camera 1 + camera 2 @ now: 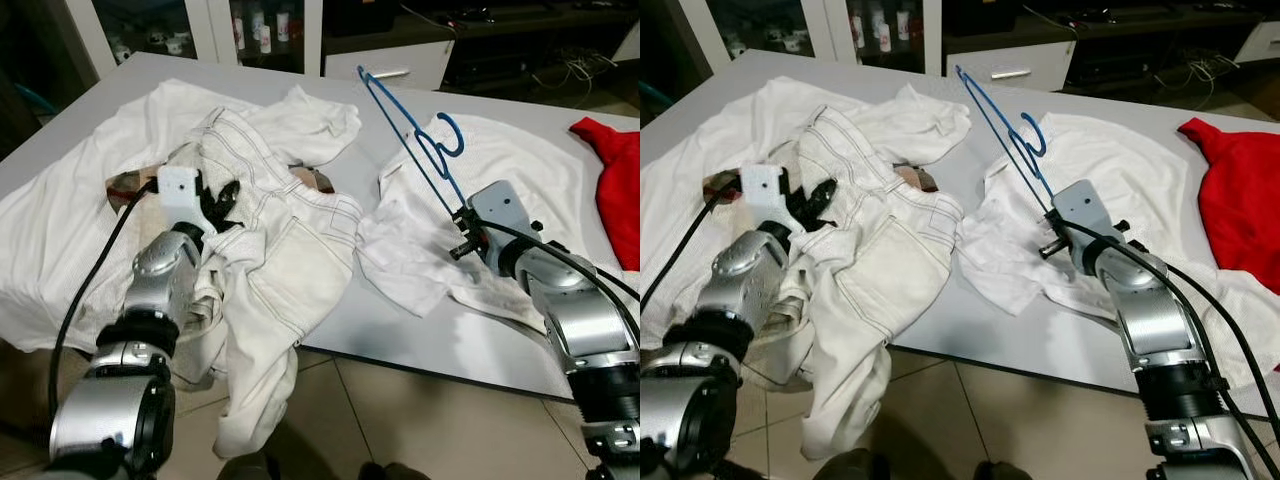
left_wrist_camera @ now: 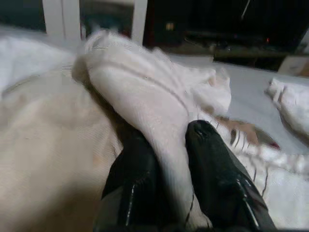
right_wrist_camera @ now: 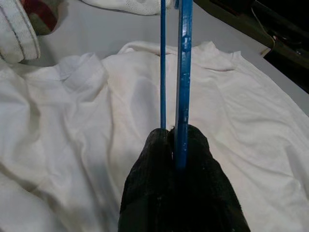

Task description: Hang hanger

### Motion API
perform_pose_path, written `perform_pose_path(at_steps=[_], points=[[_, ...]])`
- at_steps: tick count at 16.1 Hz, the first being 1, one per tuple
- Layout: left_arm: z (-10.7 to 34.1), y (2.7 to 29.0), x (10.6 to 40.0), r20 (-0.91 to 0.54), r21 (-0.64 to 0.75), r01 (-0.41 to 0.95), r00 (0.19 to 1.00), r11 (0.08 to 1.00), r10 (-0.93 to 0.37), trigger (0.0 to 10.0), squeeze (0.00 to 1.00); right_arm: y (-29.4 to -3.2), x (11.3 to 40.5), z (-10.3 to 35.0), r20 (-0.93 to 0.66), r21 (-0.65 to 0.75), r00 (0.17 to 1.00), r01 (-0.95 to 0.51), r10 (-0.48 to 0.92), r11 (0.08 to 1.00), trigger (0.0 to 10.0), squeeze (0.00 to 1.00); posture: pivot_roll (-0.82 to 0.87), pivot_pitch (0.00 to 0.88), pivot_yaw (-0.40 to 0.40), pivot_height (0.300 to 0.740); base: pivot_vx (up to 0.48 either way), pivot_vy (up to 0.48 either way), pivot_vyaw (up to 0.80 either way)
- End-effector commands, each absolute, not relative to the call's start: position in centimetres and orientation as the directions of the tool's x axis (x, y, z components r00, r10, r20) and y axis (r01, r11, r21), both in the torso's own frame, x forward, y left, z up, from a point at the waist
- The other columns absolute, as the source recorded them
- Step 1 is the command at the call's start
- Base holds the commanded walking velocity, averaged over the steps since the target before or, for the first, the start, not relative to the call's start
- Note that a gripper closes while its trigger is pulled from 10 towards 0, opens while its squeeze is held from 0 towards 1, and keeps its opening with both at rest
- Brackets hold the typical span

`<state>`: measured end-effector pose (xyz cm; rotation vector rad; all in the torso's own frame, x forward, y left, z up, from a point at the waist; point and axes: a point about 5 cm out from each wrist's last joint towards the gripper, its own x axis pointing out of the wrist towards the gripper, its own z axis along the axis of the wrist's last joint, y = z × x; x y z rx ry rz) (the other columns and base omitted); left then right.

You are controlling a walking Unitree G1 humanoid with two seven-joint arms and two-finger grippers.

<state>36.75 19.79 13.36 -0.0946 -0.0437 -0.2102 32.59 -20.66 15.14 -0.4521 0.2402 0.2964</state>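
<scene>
the right gripper [image 3: 175,145] jaws pinch the blue hanger [image 1: 412,130]; the left gripper [image 2: 169,159] jaws pinch white trousers [image 1: 265,240].

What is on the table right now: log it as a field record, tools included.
surface: grey table
right tool: shut on the blue hanger, held above the white t-shirt
left tool: shut on a fold of the white trousers
trousers: heaped on the table, one leg hanging over the near edge
other cloth: white sheet at the robot's left, red garment at its far right
hanging step: not yet done; the hanger is outside the t-shirt
</scene>
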Motion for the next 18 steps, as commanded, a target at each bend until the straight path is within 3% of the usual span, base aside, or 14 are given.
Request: perform_pose_path(at_steps=[1, 2, 3, 4, 6, 9, 15, 18], points=[[14.8, 19.7, 36.6, 0.164, -0.069, 0.203, 0.968, 0.977, -0.19, 10.0, 1.0, -20.2, 33.0, 15.9, -0.259, -0.391, 0.938, -0.32, 0.231, 0.863, 10.0, 0.0, 0.1, 0.04, -0.022, 0.74, 0.0, 0.0, 0.0], [15.4, 19.8, 36.5, 0.209, -0.059, 0.188, 0.963, 0.98, -0.172, 10.0, 1.0, -20.1, 33.1, 15.9, -0.254, -0.39, 0.94, -0.315, 0.228, 0.865, 10.0, 0.0, 0.1, 0.04, -0.024, 0.74, 0.0, 0.0, 0.0], [16.0, 20.1, 36.2, 0.243, -0.049, 0.178, 0.957, 0.983, -0.162, 10.0, 0.73, -20.0, 33.0, 15.8, -0.246, -0.39, 0.944, -0.304, 0.219, 0.869, 10.0, 0.0, 0.1, 0.039, -0.025, 0.74, 0.0, 0.0, 0.0], [16.2, 20.3, 35.7, 0.26, -0.048, 0.185, 0.951, 0.981, -0.167, 10.0, 0.0, -19.9, 32.9, 15.7, -0.238, -0.387, 0.949, -0.289, 0.209, 0.876, 10.0, 0.0, 0.1, 0.04, -0.026, 0.74, 0.0, 0.0, 0.0], [16.1, 20.4, 35.2, 0.265, -0.045, 0.186, 0.949, 0.981, -0.168, 10.0, 0.0, -20.0, 32.8, 15.6, -0.23, -0.383, 0.952, -0.278, 0.201, 0.881, 10.0, 0.0, 0.1, 0.04, -0.028, 0.74, 0.0, 0.0, 0.0], [15.1, 20.9, 32.8, 0.224, -0.066, 0.17, 0.963, 0.983, -0.151, 10.0, 0.0, -20.4, 32.4, 16.8, -0.087, -0.393, 0.979, -0.204, 0.185, 0.897, 10.0, 0.0, 0.11, 0.049, -0.023, 0.74, 0.0, 0.0, 0.0], [16.1, 19.8, 30.1, 0.203, 0.105, 0.245, 0.943, 0.964, -0.262, 10.0, 0.0, -20.0, 30.8, 17.9, 0.152, -0.413, 0.984, -0.021, 0.091, 0.911, 10.0, 0.0, 0.12, 0.065, -0.027, 0.74, 0.0, 0.0, 0.0], [15.9, 18.4, 29.3, 0.174, 0.108, 0.288, 0.937, 0.952, -0.303, 10.0, 0.0, -19.7, 29.8, 16.8, 0.164, -0.39, 0.984, -0.007, 0.077, 0.921, 10.0, 0.0, 0.11, 0.068, -0.023, 0.74, 0.0, 0.0, 0.0]])
